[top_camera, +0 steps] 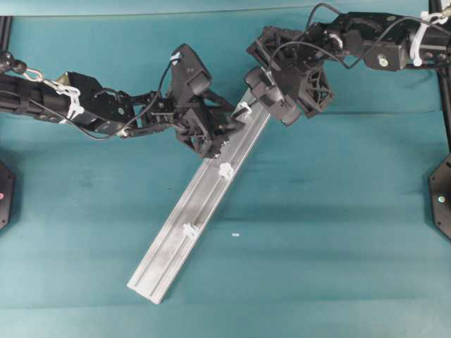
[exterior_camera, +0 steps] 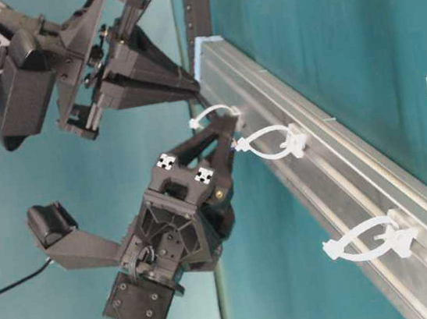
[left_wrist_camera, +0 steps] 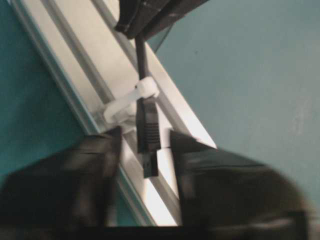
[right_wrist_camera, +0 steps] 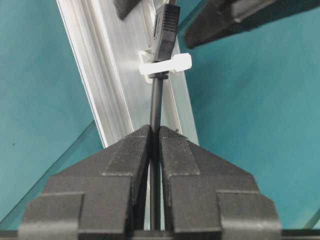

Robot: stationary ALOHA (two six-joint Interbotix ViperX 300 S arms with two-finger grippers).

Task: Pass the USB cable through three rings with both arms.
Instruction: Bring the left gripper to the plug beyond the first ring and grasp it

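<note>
The USB cable [right_wrist_camera: 156,102] runs up from my right gripper [right_wrist_camera: 155,129], which is shut on the cord. It passes through the first ring [right_wrist_camera: 165,65], and its plug [right_wrist_camera: 165,27] sticks out on the far side. In the left wrist view the plug [left_wrist_camera: 147,135] hangs below that ring [left_wrist_camera: 144,91] between my left gripper's [left_wrist_camera: 145,132] blurred fingers, with a gap on each side. Overhead, the left gripper [top_camera: 227,129] and the right gripper [top_camera: 255,90] meet at the rail's [top_camera: 169,260] upper end. The second ring [top_camera: 226,170] and third ring [top_camera: 190,229] hold nothing.
The silver rail lies diagonally on the teal table [top_camera: 338,232]. A small white speck [top_camera: 235,234] lies to its right. Black frame feet stand at the left edge [top_camera: 4,193] and right edge [top_camera: 441,197].
</note>
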